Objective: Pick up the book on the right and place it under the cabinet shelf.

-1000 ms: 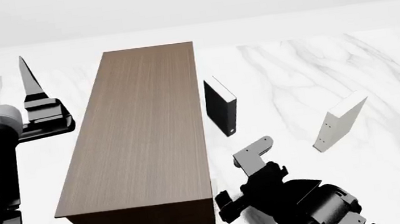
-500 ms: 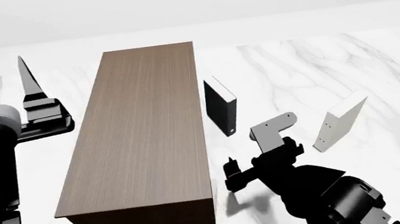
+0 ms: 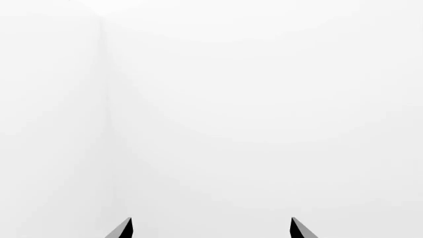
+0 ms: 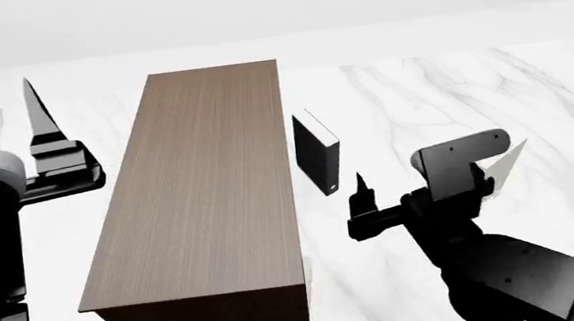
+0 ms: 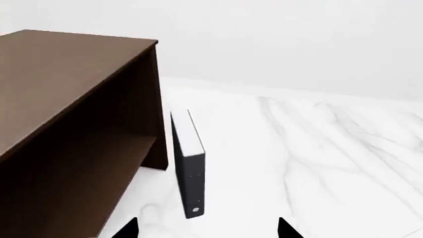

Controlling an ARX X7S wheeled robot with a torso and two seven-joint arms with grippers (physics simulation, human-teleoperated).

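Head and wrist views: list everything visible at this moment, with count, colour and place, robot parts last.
Cabinet shelf: one, dark-brown wood grain, long box left of centre on the marble; its open side shows in the right wrist view.
Black book: one, black cover with white pages, upright just right of the cabinet shelf.
White book: one, white, right of the black book, mostly hidden behind the right arm.
Table: one, white marble with grey veins.
Left gripper: black, raised left of the cabinet shelf, fingertips apart in its wrist view, facing blank white.
Right gripper: black, open, between the two books.
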